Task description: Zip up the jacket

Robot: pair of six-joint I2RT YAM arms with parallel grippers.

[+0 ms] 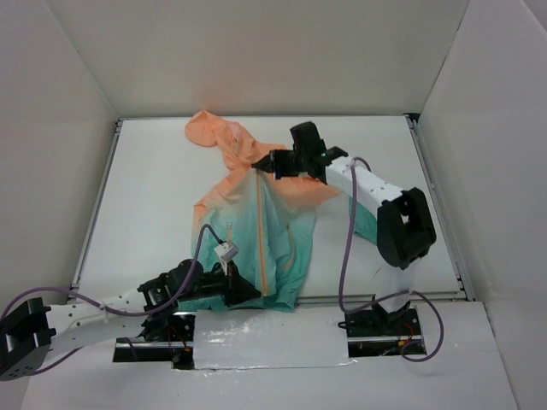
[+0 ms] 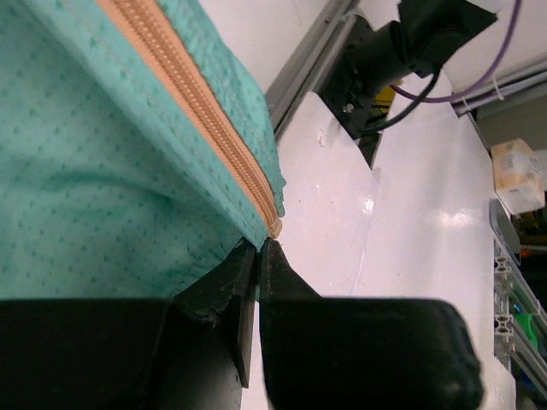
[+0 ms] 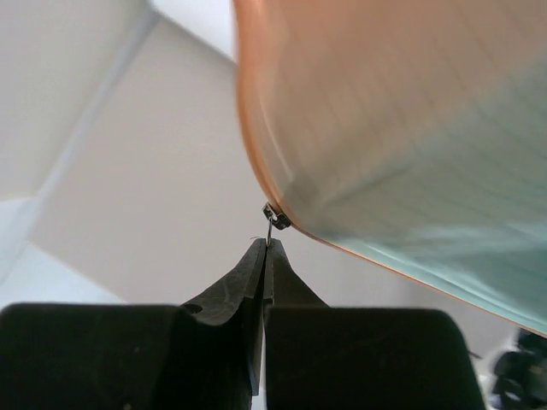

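Note:
The jacket (image 1: 256, 222) lies on the white table, peach-orange at the hood and shoulders, teal toward the hem. Its orange zipper (image 1: 260, 239) is closed from the hem up to my right gripper and still open above it. My left gripper (image 1: 248, 293) is shut on the teal hem at the zipper's bottom end (image 2: 272, 224). My right gripper (image 1: 272, 162) is shut on the small metal zipper pull (image 3: 272, 222) at the chest, lifted off the table; in the right wrist view the fabric (image 3: 393, 128) hangs from the pull.
White walls enclose the table on three sides. An aluminium rail (image 1: 367, 297) runs along the near edge by the arm bases. Purple cables (image 1: 346, 256) loop from each arm. A taped strip (image 1: 265, 346) lies between the bases.

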